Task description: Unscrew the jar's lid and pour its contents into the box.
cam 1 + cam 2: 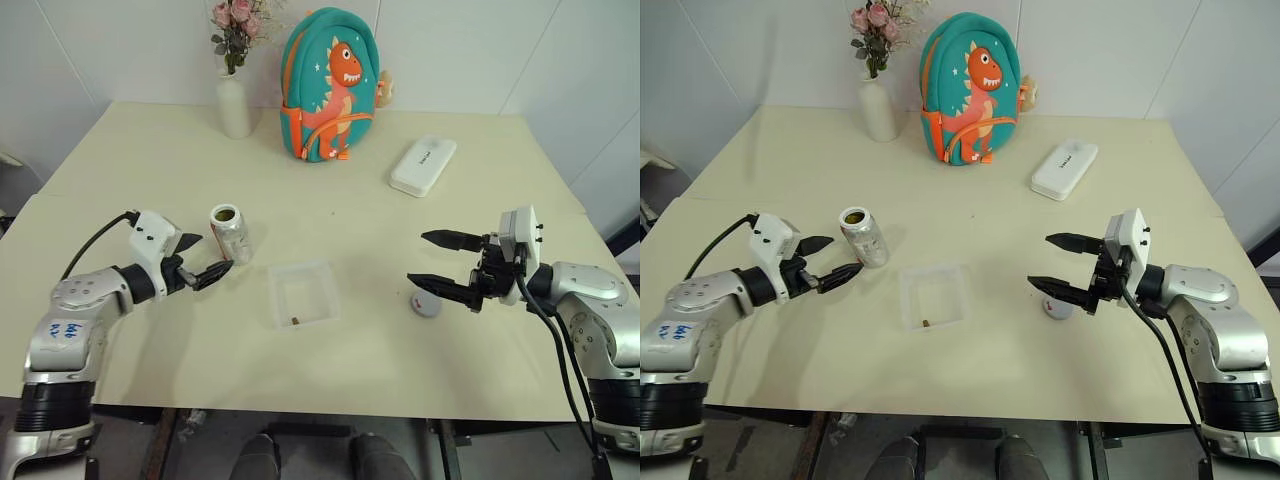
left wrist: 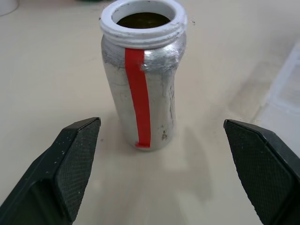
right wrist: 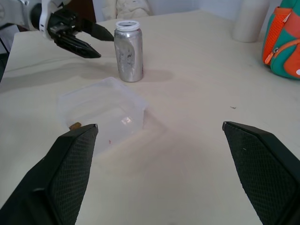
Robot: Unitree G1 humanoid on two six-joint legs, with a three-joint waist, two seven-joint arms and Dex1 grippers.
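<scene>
- Left eye view: jar (image 1: 229, 233) upright and uncapped on the table (image 1: 150, 150), left of centre, just beside the left gripper (image 1: 205, 260).
- Left gripper's fingers spread wide, clear of the jar, holding nothing.
- Box (image 1: 303, 294) at centre, low in frame, with a tiny brown piece (image 1: 295, 320) inside near its front wall.
- Lid (image 1: 426, 304) flat on the table at lower right, under the right gripper (image 1: 432, 260).
- Right gripper's fingers apart, empty.
</scene>
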